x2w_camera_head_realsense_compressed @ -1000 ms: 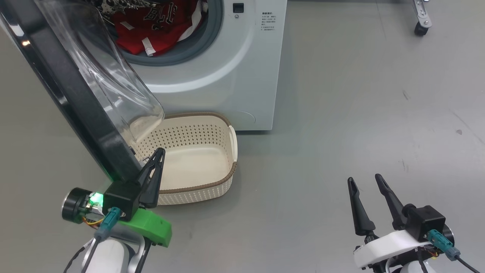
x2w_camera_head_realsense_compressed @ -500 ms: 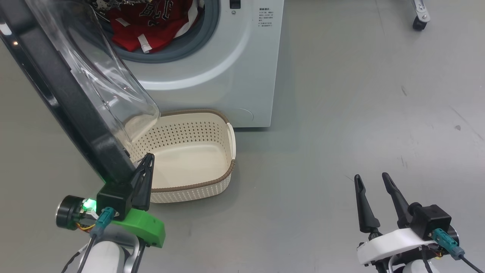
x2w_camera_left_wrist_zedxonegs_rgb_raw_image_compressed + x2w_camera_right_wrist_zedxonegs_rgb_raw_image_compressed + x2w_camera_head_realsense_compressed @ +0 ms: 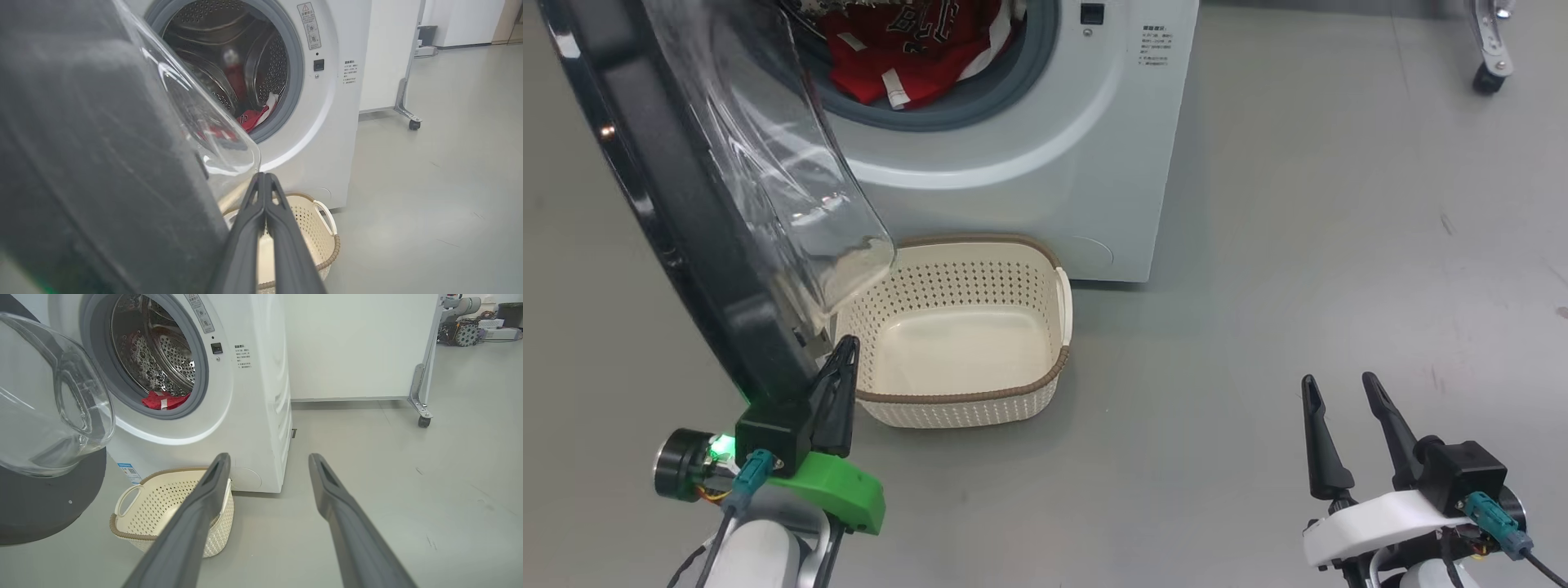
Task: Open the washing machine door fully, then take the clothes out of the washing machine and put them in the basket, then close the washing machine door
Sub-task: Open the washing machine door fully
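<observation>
- The grey floor (image 3: 1298, 204) ran bare around everything, and all of it stood on that.
- The washer (image 3: 1029, 188) stood white and square ahead of the robot, its steel drum (image 3: 163, 355) showing inside the grey gasket (image 3: 980, 114).
- The door (image 3: 678, 237) was swung out on the robot's left, black ring edge-on from the head. Its clear bulging window (image 3: 49, 408) hung over the basket's left end.
- The basket (image 3: 980, 412) sat on the floor just before the washer's front, cream and perforated with a brown rim, nothing in it.
- The clothes (image 3: 907, 57) lay inside the drum at its lower lip, red with white trim and labels; none was outside.
- The right claw (image 3: 1339, 382) hung well off to the right, above bare floor, released: its two fingers stood apart with nothing between them.
- The left claw (image 3: 847, 347) was clenched, fingers pressed together on nothing. It sat just beside the door's lower edge, near the basket's near-left corner; whether it touched the door I could not tell.
- A small caster (image 3: 1486, 80) stood far off to the right.
</observation>
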